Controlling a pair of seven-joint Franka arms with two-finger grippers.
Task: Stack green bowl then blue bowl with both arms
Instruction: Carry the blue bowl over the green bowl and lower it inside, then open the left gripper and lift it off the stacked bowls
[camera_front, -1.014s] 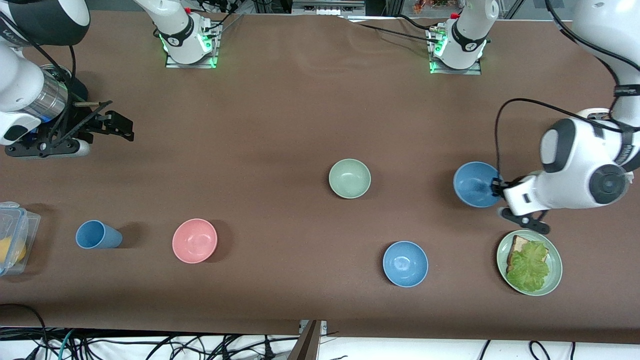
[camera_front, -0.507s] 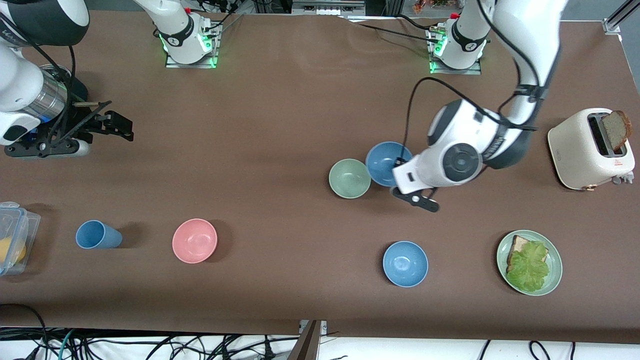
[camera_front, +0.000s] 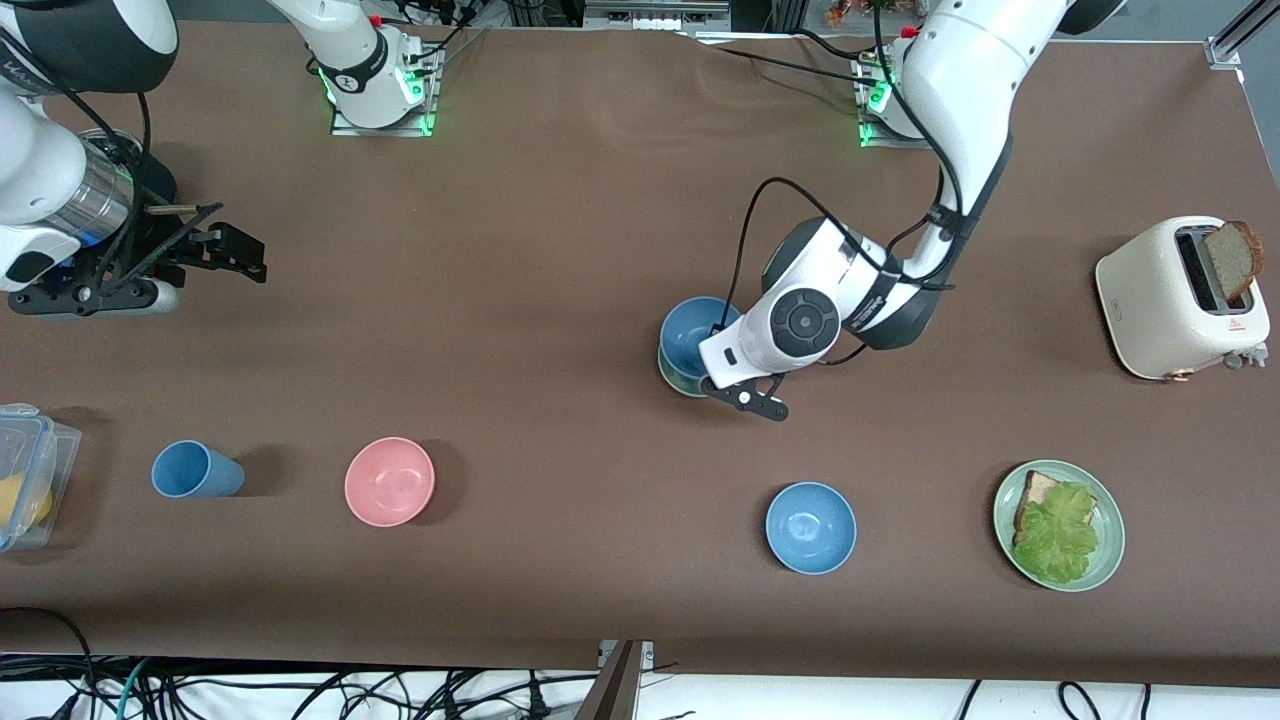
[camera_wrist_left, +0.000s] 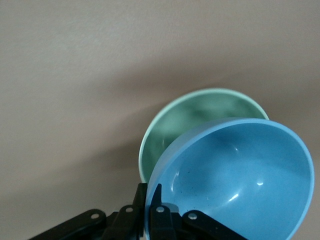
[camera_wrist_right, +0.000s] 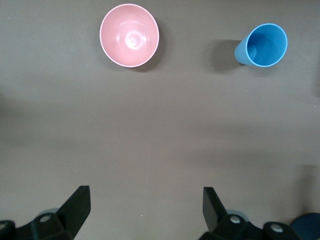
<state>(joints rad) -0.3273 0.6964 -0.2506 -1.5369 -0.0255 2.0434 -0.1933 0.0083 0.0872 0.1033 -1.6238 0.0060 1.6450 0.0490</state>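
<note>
My left gripper (camera_front: 718, 352) is shut on the rim of a blue bowl (camera_front: 690, 330) and holds it tilted just over the green bowl (camera_front: 671, 379), which it mostly covers. In the left wrist view the fingers (camera_wrist_left: 142, 196) pinch the blue bowl's wall (camera_wrist_left: 235, 175), one inside and one outside, and the green bowl (camera_wrist_left: 175, 125) shows beneath; I cannot tell whether the bowls touch. A second blue bowl (camera_front: 810, 527) sits on the table nearer the front camera. My right gripper (camera_front: 238, 252) waits open and empty over the right arm's end of the table, as its wrist view (camera_wrist_right: 146, 192) also shows.
A pink bowl (camera_front: 389, 481) and a blue cup (camera_front: 195, 469) stand toward the right arm's end; both show in the right wrist view (camera_wrist_right: 129, 35), (camera_wrist_right: 262, 45). A green plate (camera_front: 1112, 555) with toast and lettuce, a toaster (camera_front: 1160, 300) and a clear container (camera_front: 30, 470) stand near the table's ends.
My left arm has carried the blue bowl from the left arm's end of the table to over the green bowl. The right arm has not moved.
</note>
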